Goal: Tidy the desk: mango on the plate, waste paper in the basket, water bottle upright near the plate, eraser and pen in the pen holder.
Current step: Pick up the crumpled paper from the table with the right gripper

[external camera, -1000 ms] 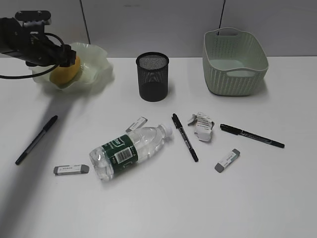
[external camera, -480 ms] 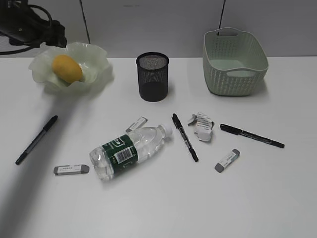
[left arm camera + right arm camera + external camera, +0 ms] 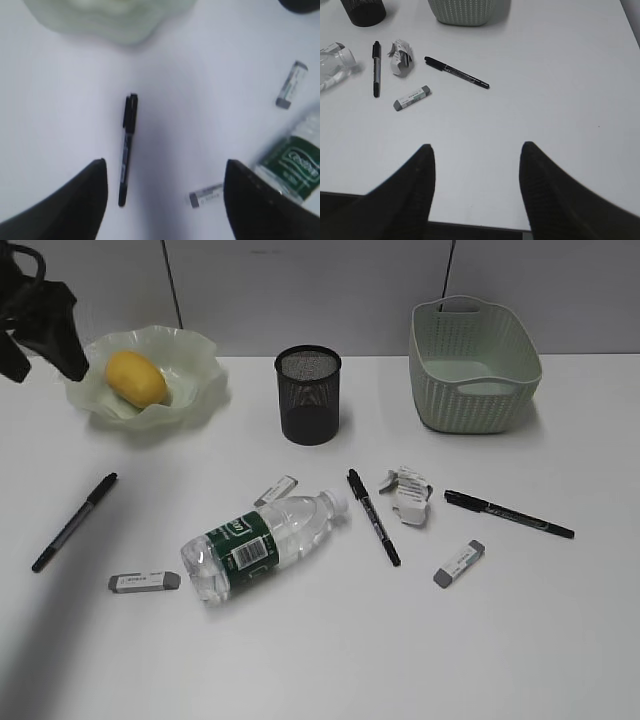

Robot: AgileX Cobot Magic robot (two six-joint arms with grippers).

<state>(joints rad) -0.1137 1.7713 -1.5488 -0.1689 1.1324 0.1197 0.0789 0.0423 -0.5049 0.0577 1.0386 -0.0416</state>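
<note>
While the mango (image 3: 136, 378) sits on the plate (image 3: 200, 355) upper left, everything else waits.
Left wrist: my left gripper (image 3: 165, 192) spread, empty, over a pen (image 3: 126, 148). Right wrist: right gripper (image 3: 476, 182) spread, empty; waste paper (image 3: 400, 57) upper left, undone.

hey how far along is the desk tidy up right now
Done: the mango sits in the plate. In hand: nothing; the left end effector hangs open above a pen, and the right end effector is open and empty too. Left: waste paper outside the basket, water bottle on its side, pens and erasers outside the pen holder.
</note>
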